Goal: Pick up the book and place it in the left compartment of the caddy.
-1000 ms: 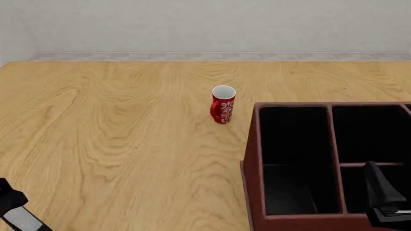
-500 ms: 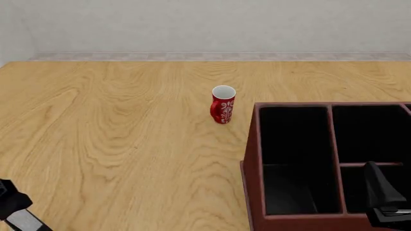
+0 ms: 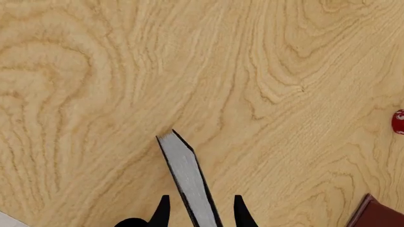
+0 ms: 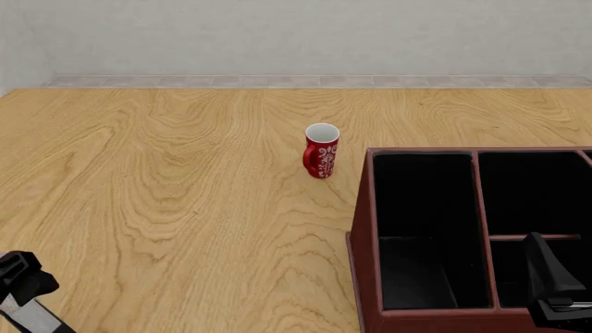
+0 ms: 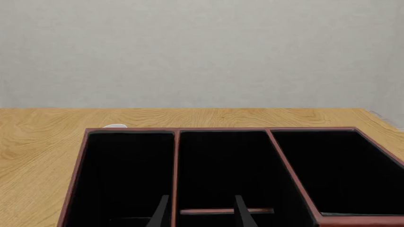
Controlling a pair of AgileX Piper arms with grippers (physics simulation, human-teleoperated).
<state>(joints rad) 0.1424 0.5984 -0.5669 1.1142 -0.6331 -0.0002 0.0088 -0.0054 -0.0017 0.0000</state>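
The book (image 3: 184, 171), thin with black covers and white page edges, lies on the wooden table below my left gripper (image 3: 200, 212), which is open. In the front view that gripper (image 4: 25, 281) sits at the near left corner, with the book's pale edge (image 4: 33, 316) below it. The caddy (image 4: 362, 229) is a reddish-brown box at the near right. Its left compartment (image 4: 423, 215) is black-lined with nothing in it. My right gripper (image 4: 555, 288) hangs open above the caddy's near wall, fingers (image 5: 160, 213) bare. The middle compartment lies ahead of it.
A red patterned mug (image 4: 321, 150) stands upright on the table just beyond the caddy's far left corner. The mug (image 3: 398, 122) and a caddy corner (image 3: 375, 213) show at the edge of the left wrist view. A pale wall backs the table.
My left gripper has shifted slightly right and further into the front view. The right arm, caddy and mug have not moved.
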